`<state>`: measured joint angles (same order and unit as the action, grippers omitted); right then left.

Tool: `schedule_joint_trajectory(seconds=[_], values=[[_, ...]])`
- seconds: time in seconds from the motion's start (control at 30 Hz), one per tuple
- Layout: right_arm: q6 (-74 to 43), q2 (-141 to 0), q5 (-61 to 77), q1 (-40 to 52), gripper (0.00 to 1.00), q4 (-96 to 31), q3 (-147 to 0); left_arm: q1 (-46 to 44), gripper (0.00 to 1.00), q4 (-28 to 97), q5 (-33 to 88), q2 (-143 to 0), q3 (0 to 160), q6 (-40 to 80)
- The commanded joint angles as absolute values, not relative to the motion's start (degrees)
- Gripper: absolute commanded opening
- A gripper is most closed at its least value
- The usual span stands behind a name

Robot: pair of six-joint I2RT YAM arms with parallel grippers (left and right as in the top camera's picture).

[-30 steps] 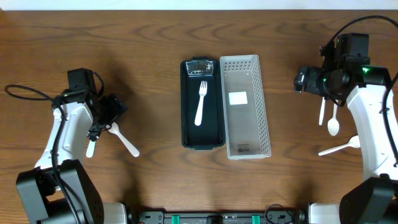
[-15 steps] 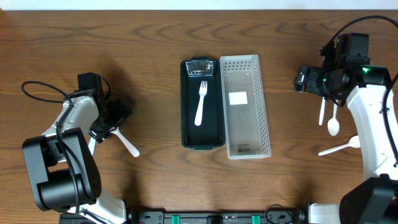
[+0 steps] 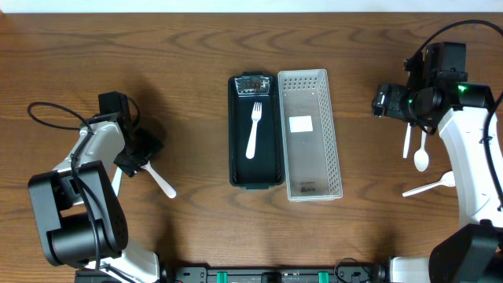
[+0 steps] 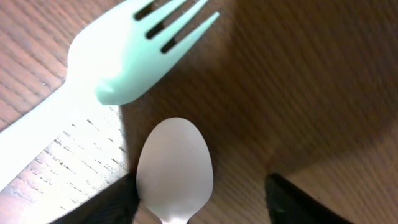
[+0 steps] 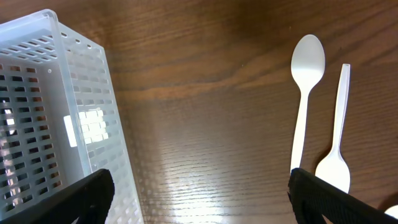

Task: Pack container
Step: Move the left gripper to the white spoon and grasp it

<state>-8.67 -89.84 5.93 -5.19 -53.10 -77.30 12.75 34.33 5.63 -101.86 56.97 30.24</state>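
Dark wood-grain surface [image 3: 196, 47] is carrying everything. At its centre a dark tray [image 3: 237, 149] is lying lengthwise from 12 to 6 o'clock. One white fork [image 3: 253, 130] is already resting inside it, and a small clear item [image 3: 251, 85], too small to identify, is sitting at its 12 o'clock end. A white perforated basket [image 3: 330, 134] is sitting just beside the tray at its 3 o'clock.

Out at the tray's 9 o'clock, the left pincer [image 3: 135, 159] is hanging low over loose utensils. Its wrist view is showing the bowl of a white spoon [image 4: 174, 165] lying between the two dark fingers [image 4: 102, 205]. A second fork [image 4: 124, 56] is lying at the spoon's 11 o'clock, apart from it. The fingers are standing apart: one seems to be touching the side of the spoon's bowl and the other is clear of it, so nothing is clamped yet.

At the tray's 2 o'clock the right pincer [image 5: 199, 199] is hovering, its fingers spread wide and empty, with spare spoons [image 5: 303, 112] lying at its 5 o'clock.

Judging from this, the step in hand is picking up the left spoon. The next move is calling for a square squeeze on the bowl without nudging the neighbouring fork. After that come a lift and a carry toward 3 o'clock, to lay the spoon in the tray.
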Motion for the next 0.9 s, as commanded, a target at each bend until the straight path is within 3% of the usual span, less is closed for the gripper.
schedule_joint_trajectory(seconds=[0.0, 0.23, 0.73, 0.87], values=[[-8.1, -90.11, 5.8, -5.19, 0.92, -53.23, -77.58, 12.84, 0.63, 34.63, 5.56, -103.26, 56.51, 30.48], [-8.1, -90.11, 5.82, -5.19, 0.92, -53.43, -77.58, 12.84, 0.55, 35.14, 3.31, -103.26, 56.51, 30.57], [-8.14, -90.11, 5.85, -5.19, 0.91, -53.47, -77.58, 12.84, 0.55, 36.6, -1.08, -103.26, 56.51, 30.74], [-8.14, -90.11, 5.85, -5.19, 0.91, -53.47, -77.58, 12.84, 0.39, 35.75, -1.06, -103.26, 56.53, 30.72]])
